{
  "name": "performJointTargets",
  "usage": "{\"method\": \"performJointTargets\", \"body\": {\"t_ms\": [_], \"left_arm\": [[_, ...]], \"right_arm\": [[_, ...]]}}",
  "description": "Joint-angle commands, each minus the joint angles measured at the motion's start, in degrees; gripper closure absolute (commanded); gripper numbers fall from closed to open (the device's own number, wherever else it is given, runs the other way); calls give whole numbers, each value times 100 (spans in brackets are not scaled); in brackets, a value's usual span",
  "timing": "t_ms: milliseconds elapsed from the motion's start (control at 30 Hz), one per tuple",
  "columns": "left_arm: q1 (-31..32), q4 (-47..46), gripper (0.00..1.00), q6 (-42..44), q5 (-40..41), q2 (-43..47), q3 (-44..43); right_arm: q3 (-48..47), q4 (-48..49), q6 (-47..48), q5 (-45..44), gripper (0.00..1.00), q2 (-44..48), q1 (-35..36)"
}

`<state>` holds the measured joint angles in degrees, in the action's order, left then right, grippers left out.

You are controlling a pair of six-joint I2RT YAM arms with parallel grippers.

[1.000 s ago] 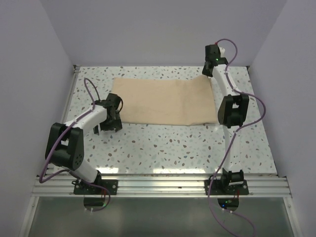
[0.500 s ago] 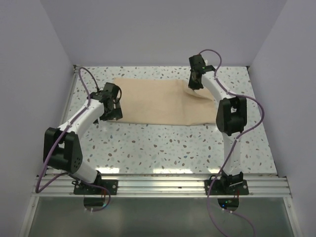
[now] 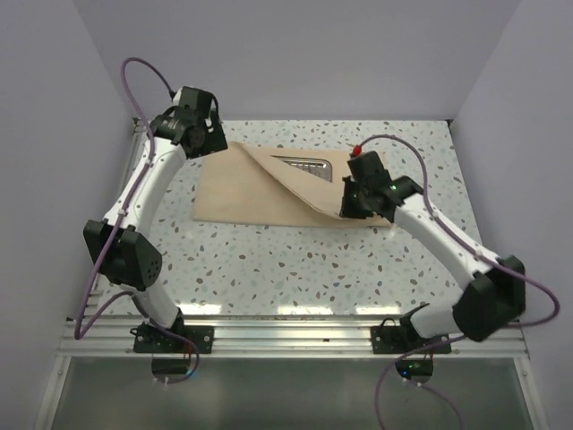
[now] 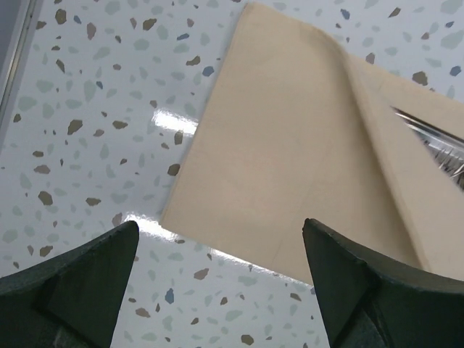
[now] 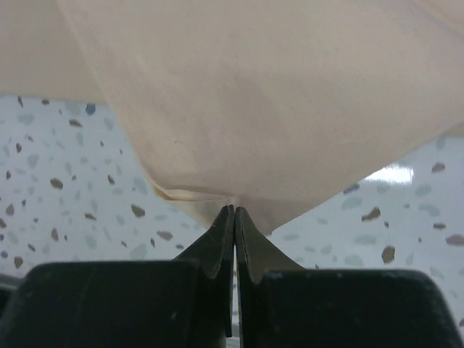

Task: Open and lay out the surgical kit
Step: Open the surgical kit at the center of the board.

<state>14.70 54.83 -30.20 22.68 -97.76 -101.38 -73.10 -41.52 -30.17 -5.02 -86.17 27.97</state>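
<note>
My right gripper point(image 5: 233, 212) pinches a corner of the cloth point(image 3: 242, 193); my left gripper point(image 4: 219, 226) hangs wide open above the cloth's left edge; I see the tray point(image 3: 303, 166) under the lifted flap

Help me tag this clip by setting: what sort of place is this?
Probably a robot test cell, not a clinic: lilac walls box in a speckled terrazzo-pattern tabletop, and two white arms bolted to an aluminium rail reach over a beige cloth wrap.
</note>
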Motion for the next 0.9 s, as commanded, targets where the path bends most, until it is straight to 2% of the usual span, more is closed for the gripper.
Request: {"method": "performJointTargets", "body": {"t_ms": [0, 33, 100, 233, 367, 567, 600, 633, 667, 700, 867], "left_arm": [[7, 265, 1, 40, -175, -279, -593], [7, 204, 1, -56, -211, -297, -593], [7, 160, 1, -170, -307, -288, -488], [24, -50, 1, -373, -387, -174, -207], [33, -130, 1, -435, -352, -147, -13], [42, -86, 1, -452, -299, -174, -109], [42, -78, 1, -435, -282, -182, -118], [42, -78, 1, -426, -264, -200, -118], [42, -69, 1, -426, -238, -209, -101], [42, -69, 1, -426, -229, -209, -84], [42, -95, 1, -303, -80, -279, 101]], "right_arm": [[927, -733, -471, 273, 100, 1702, -2], [1251, -1048, -507, 308, 100, 2013, 7], [1421, -1515, -577, 352, 100, 2620, 16], [1623, -3086, -542, 615, 100, 3850, 7], [1729, -3845, -507, 590, 100, 4624, 7], [1860, -4882, -226, 958, 100, 5075, 7], [1887, -4944, -139, 993, 90, 5127, 7], [1966, -4971, -112, 1055, 62, 5145, 16], [1975, -4963, -129, 1047, 41, 5163, 16], [1958, -4954, -260, 907, 2, 5128, 7], [1466, -4691, -489, 510, 1, 4513, -28]]}}
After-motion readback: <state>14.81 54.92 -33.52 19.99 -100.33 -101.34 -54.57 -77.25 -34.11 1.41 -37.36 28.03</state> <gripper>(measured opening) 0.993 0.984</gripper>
